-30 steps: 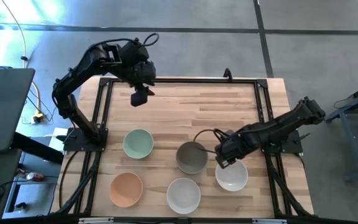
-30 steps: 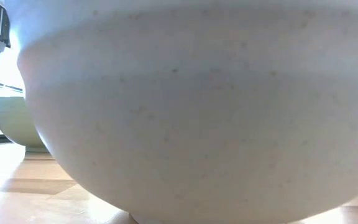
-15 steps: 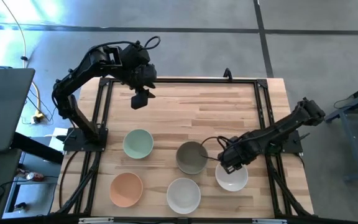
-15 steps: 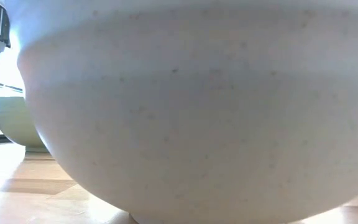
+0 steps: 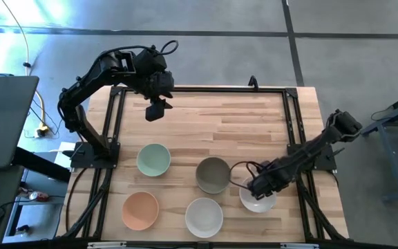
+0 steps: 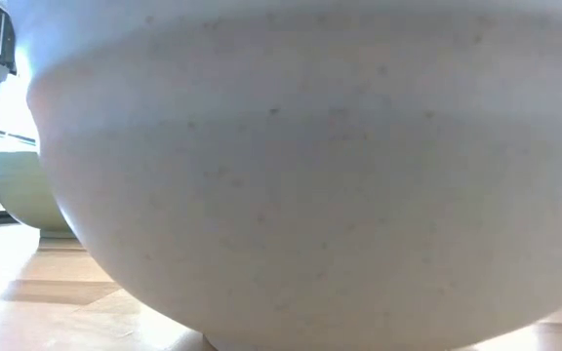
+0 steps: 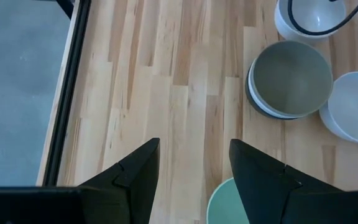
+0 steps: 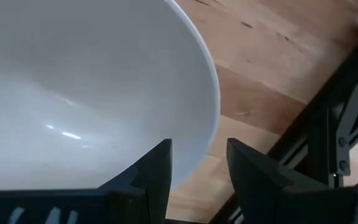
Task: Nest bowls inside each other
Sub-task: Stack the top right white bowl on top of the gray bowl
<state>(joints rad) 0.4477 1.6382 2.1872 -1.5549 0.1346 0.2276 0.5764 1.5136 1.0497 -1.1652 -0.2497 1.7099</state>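
Observation:
Five bowl spots show in the high view: a mint green bowl, a peach-orange bowl, a white bowl, a grey bowl and a second white bowl toward the right. In the left wrist view the grey bowl sits nested in a white and a dark bowl. My right gripper is open over the right white bowl. Its fingers straddle the rim, one over the hollow and one outside. My left gripper hovers open above the table's far left part.
A black metal frame runs around the wooden tabletop. The near white bowl fills the low view, with the mint bowl behind it at the left. Bare wood lies across the far half of the table.
My right gripper has moved from beside the grey bowl toward the table's near edge and down, and now stands over the rim of the right white bowl. The bowls have stayed in place.

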